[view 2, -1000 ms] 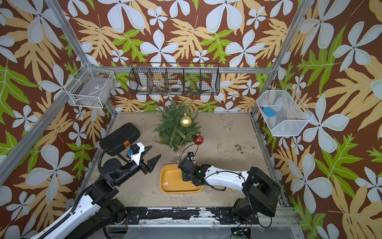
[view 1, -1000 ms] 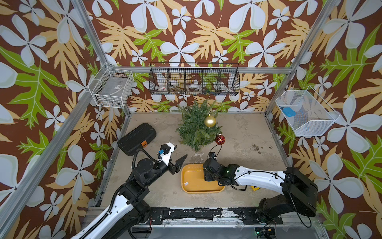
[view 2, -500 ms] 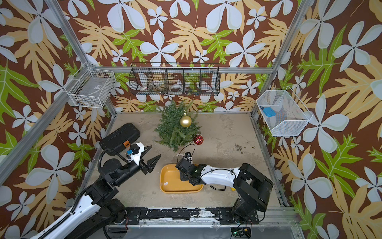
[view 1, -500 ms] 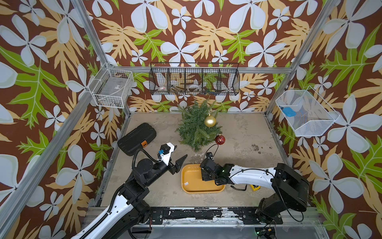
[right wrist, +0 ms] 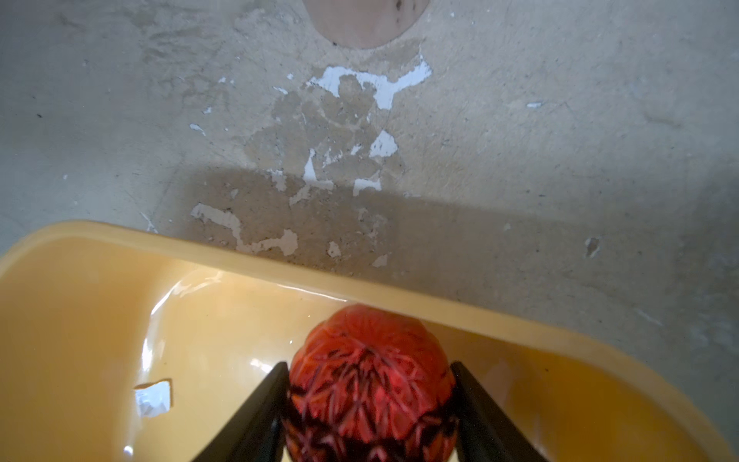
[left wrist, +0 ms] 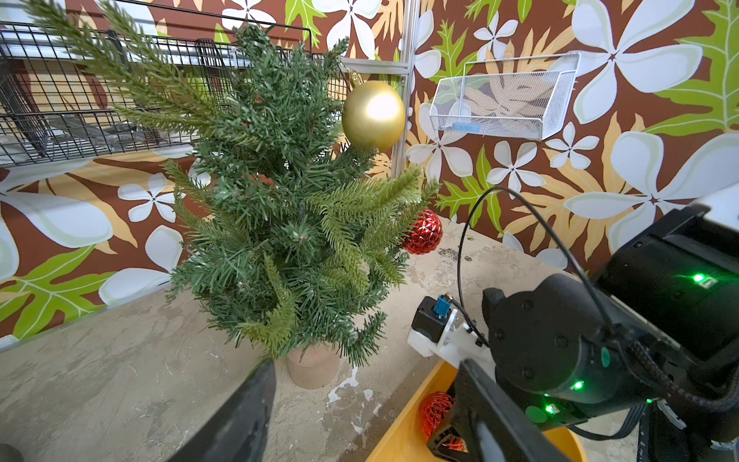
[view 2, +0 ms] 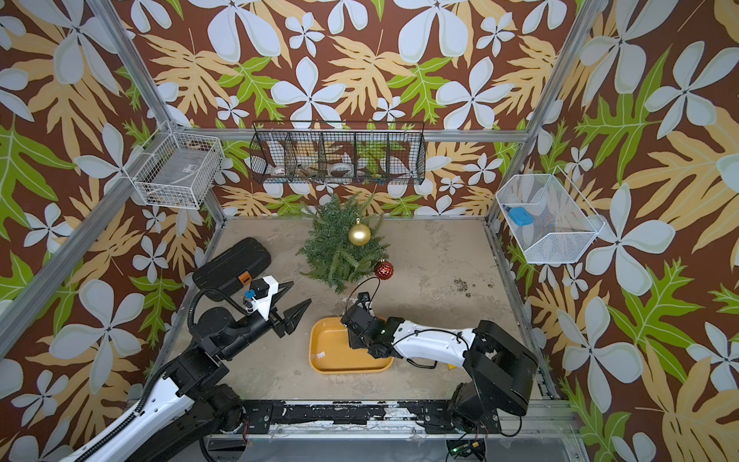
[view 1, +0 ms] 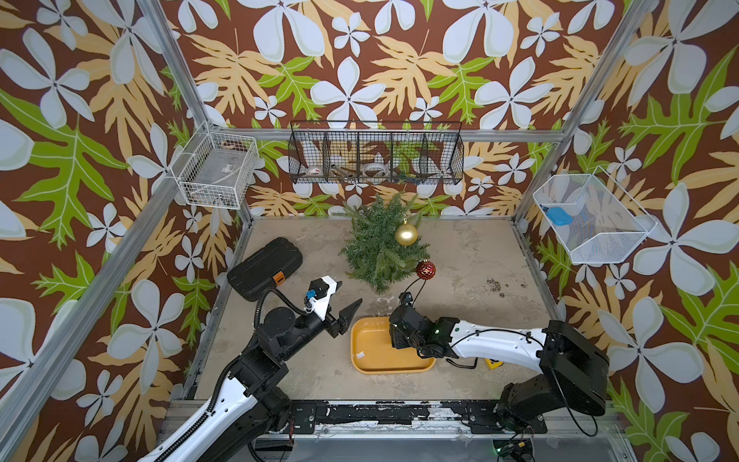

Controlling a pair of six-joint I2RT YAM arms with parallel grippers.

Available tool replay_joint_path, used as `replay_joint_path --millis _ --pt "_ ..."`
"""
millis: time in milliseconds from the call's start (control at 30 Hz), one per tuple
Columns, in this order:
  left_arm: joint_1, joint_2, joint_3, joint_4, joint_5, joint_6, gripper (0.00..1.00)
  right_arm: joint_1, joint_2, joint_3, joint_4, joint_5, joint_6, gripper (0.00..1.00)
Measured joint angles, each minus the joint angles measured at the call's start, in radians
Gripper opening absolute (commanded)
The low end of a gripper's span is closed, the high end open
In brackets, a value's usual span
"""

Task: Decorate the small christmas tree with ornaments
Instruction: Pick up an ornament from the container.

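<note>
A: What worried us? The red ball [right wrist: 366, 340] was round and looked slick, so an off-centre squeeze could have squirted it along the tray [right wrist: 120, 240].
B: Where did it lie?
A: In the tray, between the fingers of the right gripper [right wrist: 368, 365], one at each flank. We couldn't tell whether they had clamped. Our left gripper [view 1: 348, 292] hung open and empty near the tree [view 1: 378, 248]

right pincer [right wrist: 368, 366]: fingers [right wrist: 256, 416] against both flanks of red faceted bauble [right wrist: 370, 388] | bauble inside yellow tray [right wrist: 240, 256], near rim | white scrap [right wrist: 154, 398] on tray floor | chipped surface [right wrist: 520, 140] beyond
</note>
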Motion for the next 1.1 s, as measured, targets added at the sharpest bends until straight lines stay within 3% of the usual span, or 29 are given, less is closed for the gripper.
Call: replay_joint_path --millis 300,433,733,933,1100 --pt "0.0 -0.005 -0.004 -0.002 0.006 -0.003 0.72 0.002 -0.148 -0.02 -0.009 -0.009 -0.058 0.6" --pt "0.0 0.01 0.018 -0.045 0.031 -0.037 0.71 0.002 -0.272 -0.035 -0.003 -0.03 -0.145 0.58" --pt "-0.016 0.155 0.192 -0.249 0.15 -0.172 0.72 0.002 -0.518 -0.091 0.071 -0.09 -0.551 0.59" --pt "-0.113 0.151 0.204 -0.293 0.186 -0.299 0.69 0.002 -0.609 -0.119 0.14 -0.161 -0.86 0.61" --pt "-0.222 0.153 0.197 -0.301 0.172 -0.401 0.68 0.002 -0.615 -0.111 0.165 -0.204 -1.033 0.61"
